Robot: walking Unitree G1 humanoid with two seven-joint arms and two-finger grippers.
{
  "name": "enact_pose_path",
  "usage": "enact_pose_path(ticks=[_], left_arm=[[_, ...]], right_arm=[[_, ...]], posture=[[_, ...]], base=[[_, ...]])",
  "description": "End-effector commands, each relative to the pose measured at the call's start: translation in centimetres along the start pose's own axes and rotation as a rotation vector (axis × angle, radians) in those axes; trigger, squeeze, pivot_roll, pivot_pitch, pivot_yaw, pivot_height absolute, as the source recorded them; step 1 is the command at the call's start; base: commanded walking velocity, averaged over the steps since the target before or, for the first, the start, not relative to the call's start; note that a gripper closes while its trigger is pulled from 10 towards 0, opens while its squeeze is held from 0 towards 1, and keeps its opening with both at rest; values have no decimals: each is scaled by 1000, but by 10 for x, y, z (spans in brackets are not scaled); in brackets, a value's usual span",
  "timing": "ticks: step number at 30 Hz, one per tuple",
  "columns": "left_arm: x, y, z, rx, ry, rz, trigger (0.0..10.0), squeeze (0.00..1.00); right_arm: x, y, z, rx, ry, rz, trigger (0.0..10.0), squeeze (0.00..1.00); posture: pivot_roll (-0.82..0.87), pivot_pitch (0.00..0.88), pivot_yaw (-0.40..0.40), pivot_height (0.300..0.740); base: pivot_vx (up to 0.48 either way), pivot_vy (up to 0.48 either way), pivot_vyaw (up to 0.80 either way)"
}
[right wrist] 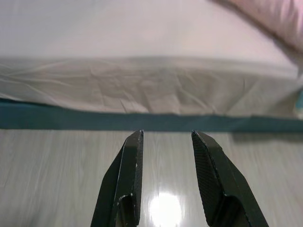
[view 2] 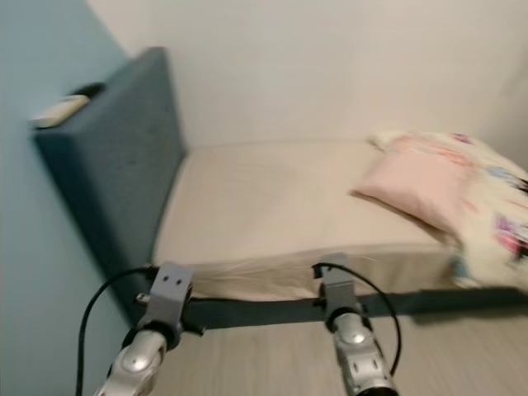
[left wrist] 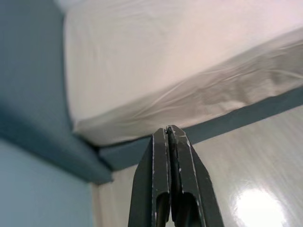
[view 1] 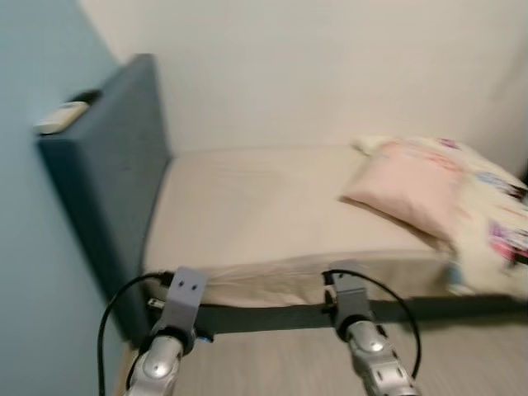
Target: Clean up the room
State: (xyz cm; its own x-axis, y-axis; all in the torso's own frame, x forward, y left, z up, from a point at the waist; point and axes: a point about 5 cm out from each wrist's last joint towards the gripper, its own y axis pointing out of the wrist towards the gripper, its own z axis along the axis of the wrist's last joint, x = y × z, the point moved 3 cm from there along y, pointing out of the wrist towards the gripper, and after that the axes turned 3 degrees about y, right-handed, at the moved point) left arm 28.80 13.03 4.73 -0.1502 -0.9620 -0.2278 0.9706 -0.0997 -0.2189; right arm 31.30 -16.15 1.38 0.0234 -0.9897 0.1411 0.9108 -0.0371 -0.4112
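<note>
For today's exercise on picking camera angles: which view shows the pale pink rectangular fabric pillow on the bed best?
The left eye view: the pale pink rectangular fabric pillow lies whole on the beige mattress. The right eye view shows it equally whole, though slightly blurred. The right wrist view catches just a pink corner beyond the right gripper.

A pink pillow [view 1: 410, 188] lies tilted on the bare cream mattress [view 1: 264, 206], ahead of the right hand [right wrist: 166, 137] and off to its right. Just beyond it, a crumpled white blanket with coloured prints [view 1: 495, 214] is bunched, spilling over the mattress edge.
</note>
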Motion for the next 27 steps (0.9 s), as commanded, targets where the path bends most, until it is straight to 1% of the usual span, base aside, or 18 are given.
enact_pose_path(ticks=[1, 18, 27], left_arm=[[1, 0, 1, 7, -3, -6, 10000, 0], [1, -2, 2, 14, -17, -10, 10000, 0], [-1, -2, 1, 15, -15, 6, 10000, 0]], right_arm=[[3, 0, 2, 1, -3, -7, 10000, 0], [2, 0, 1, -5, -4, -2, 10000, 0], [-1, 2, 5, 2, -8, 9, 10000, 0]], posture=[[-36, 0, -8, 740], [-35, 0, -16, 740], [-30, 0, -24, 740]], base=[[0, 0, -800], [0, 0, -800], [0, 0, -800]])
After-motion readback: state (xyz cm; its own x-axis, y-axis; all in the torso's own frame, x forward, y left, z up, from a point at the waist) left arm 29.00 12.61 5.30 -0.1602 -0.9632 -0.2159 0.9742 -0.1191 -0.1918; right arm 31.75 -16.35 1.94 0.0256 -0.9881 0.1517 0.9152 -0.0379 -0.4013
